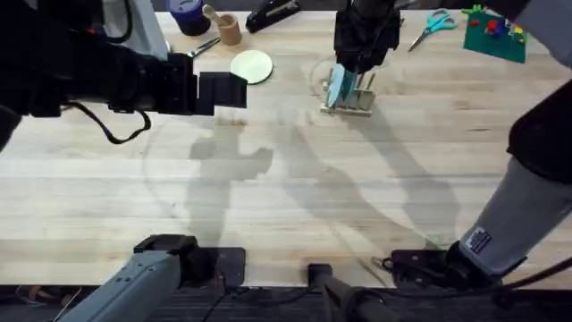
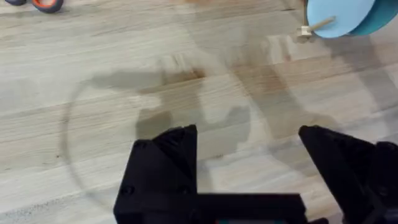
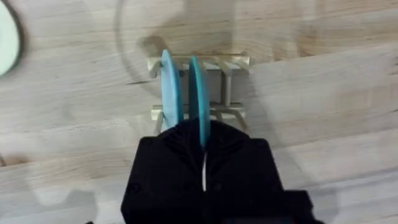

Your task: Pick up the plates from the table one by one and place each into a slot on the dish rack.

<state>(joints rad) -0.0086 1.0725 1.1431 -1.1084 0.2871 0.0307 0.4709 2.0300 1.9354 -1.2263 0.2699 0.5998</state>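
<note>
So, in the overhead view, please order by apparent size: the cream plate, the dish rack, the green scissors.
1. Dish rack, though the right pincer hides part of it.
2. Cream plate, nearly as large as the rack, so this ranking is unsure.
3. Green scissors, clearly the smallest.

- You won't find any text, number or brand you can read in these views.
- The only candidate is a small blue-and-white label point(image 1: 478, 240) on the right arm's grey sleeve, near its base and well back from the right gripper point(image 1: 350, 73); its markings are too small to read.
</note>
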